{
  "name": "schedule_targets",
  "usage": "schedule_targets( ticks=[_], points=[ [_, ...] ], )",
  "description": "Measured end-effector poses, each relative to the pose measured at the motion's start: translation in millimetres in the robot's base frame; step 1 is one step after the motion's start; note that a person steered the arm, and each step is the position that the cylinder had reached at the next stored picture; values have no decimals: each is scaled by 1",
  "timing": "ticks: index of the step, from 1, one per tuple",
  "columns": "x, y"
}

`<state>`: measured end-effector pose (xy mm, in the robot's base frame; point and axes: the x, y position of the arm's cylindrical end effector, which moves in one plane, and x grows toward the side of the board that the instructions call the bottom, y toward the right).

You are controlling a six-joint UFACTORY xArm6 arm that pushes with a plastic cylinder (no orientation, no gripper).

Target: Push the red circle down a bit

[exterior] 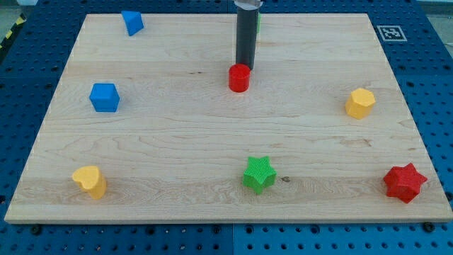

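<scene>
The red circle (239, 78) stands on the wooden board, a little above its middle. My tip (244, 66) is at the red circle's top edge, touching it or nearly so, with the dark rod rising straight up out of the view's top. A sliver of a green block (258, 21) shows behind the rod near the board's top edge; most of it is hidden.
A blue block (132, 23) lies at the top left, a blue cube (104, 97) at the left, a yellow heart (90, 181) at the bottom left. A green star (259, 174) is at the bottom middle, a red star (405, 182) at the bottom right, a yellow hexagon (359, 103) at the right.
</scene>
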<state>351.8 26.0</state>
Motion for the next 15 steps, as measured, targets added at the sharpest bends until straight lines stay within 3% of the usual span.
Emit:
schedule_targets(
  ticks=[2,4,7,9,11,12,15],
  points=[
    [-4,-30],
    [-9,41],
    [26,56],
    [38,26],
    [-4,-25],
    [22,-29],
    [28,-56]
  ],
)
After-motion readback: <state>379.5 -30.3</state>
